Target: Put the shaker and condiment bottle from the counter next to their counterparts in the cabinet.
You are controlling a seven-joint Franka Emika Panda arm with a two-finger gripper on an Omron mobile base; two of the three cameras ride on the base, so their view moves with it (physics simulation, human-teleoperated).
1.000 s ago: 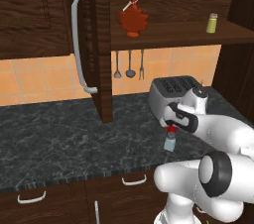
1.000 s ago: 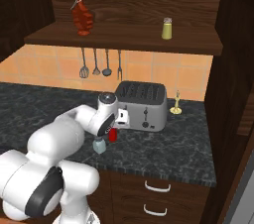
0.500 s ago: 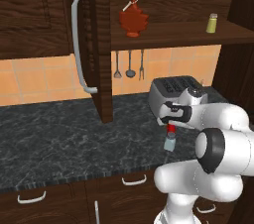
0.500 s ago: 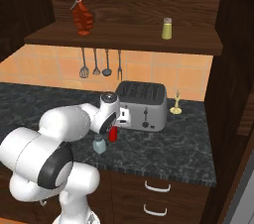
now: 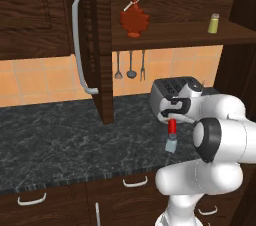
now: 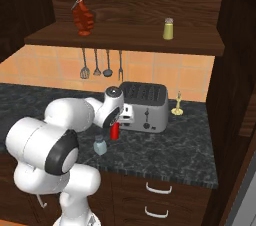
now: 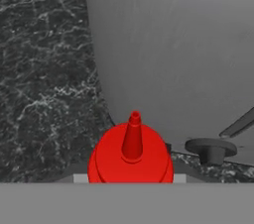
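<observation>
Since a second ago your arm has folded in closer over the bench, and your fingers have closed onto the condiment bottle.

From the left base view, your gripper [image 5: 172, 119] hangs just in front of the silver toaster [image 5: 167, 90], its fingers clamped on the red condiment bottle [image 5: 172, 126]. The pale shaker [image 5: 170, 144] stands upright on the dark marbled bench [image 5: 60, 140], just in front of and below the bottle. On the cabinet shelf [image 5: 175, 40] above sit the maple-leaf syrup bottle [image 5: 134, 18] and, well to its right, the yellow-green shaker [image 5: 213, 23].

From the right base view, the condiment bottle [image 6: 115, 130] sits under the gripper [image 6: 116, 120], with the shaker [image 6: 100, 145] just beside it, toward you.

In the hand view, the condiment bottle [image 7: 131, 156] points its nozzle up at you, against the toaster [image 7: 178, 49].
</observation>
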